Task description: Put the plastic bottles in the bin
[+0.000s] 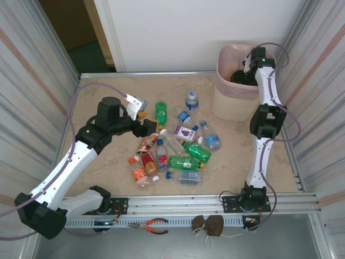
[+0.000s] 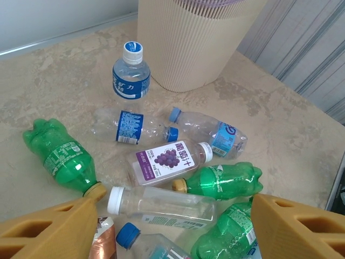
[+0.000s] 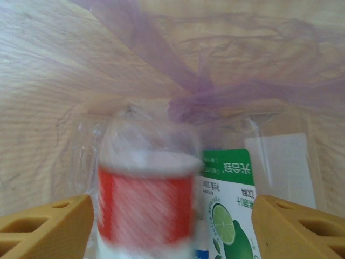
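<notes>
Several plastic bottles [image 1: 172, 148] lie scattered mid-table. My left gripper [image 1: 146, 122] hovers open over their left side. From its wrist I look down on a clear white-capped bottle [image 2: 161, 204] lying between the spread fingers, a grape-labelled bottle [image 2: 170, 160], green bottles [image 2: 62, 155] and an upright blue-labelled bottle [image 2: 131, 78] in front of the bin [image 2: 188, 43]. My right gripper [image 1: 241, 75] reaches into the bin [image 1: 233, 91] at the back right. Its jaws [image 3: 172, 216] stand wide apart. A blurred red-labelled bottle [image 3: 145, 208] sits between them, clear of the right finger, beside a lime-labelled bottle [image 3: 229, 216].
Thin purple liner [image 3: 199, 91] drapes the bin's inner wall. Corrugated metal walls close both sides of the table. Orange-handled pliers [image 1: 151, 225] and a brown pouch [image 1: 209, 224] lie on the front rail by the arm bases.
</notes>
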`<state>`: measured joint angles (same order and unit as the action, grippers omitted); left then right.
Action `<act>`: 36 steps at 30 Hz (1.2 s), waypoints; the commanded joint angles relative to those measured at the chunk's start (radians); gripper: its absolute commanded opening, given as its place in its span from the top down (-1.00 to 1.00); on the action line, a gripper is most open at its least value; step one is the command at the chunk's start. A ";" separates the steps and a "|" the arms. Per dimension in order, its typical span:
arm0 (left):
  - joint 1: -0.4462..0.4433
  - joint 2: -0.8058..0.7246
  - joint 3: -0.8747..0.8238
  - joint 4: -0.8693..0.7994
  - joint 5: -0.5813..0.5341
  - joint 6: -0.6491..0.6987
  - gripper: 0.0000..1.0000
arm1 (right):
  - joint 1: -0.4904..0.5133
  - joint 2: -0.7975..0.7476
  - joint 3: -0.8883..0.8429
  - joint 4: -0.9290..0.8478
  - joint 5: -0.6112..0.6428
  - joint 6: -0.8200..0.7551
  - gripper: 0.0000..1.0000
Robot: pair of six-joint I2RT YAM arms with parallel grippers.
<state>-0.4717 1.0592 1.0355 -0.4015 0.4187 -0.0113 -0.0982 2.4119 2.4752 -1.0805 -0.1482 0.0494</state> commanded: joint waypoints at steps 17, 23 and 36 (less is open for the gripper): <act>0.007 0.039 0.007 -0.270 -0.227 -0.221 -0.46 | 0.020 -0.258 0.051 -0.011 0.034 -0.007 -0.72; 0.007 -0.003 -0.078 -0.349 -0.338 -0.416 -0.48 | 0.041 -0.353 0.046 -0.020 0.041 -0.008 -0.72; 0.152 -0.095 -0.356 -0.357 -0.273 -0.792 -0.37 | 0.155 -0.623 -0.233 0.068 0.077 -0.003 -0.72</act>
<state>-0.3782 0.9871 0.7254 -0.7647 0.0868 -0.6968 0.0357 1.8462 2.2841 -1.0420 -0.0982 0.0471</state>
